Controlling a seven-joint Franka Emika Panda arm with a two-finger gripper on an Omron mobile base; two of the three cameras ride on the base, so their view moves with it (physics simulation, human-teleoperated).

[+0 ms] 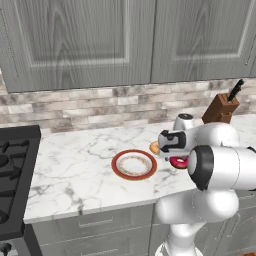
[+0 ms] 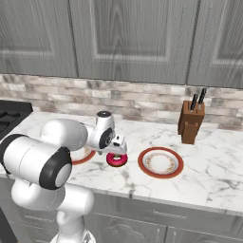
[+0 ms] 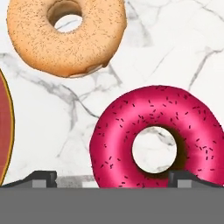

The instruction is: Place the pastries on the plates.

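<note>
A magenta-pink iced doughnut with dark sprinkles lies on the marble counter, and a plain golden-orange doughnut lies just beyond it. My gripper hovers open just above the pink one, with nothing between its fingers. From the base views the pink doughnut sits right under the gripper. The orange doughnut peeks out behind the hand. One red-brown-rimmed plate lies left of the doughnuts and holds nothing. A second bare plate lies to their right.
A brown knife block stands at the back right near the brick backsplash. A black stove borders the counter on the left. Grey wall cabinets hang above. My own arm hides part of the counter in the left base view.
</note>
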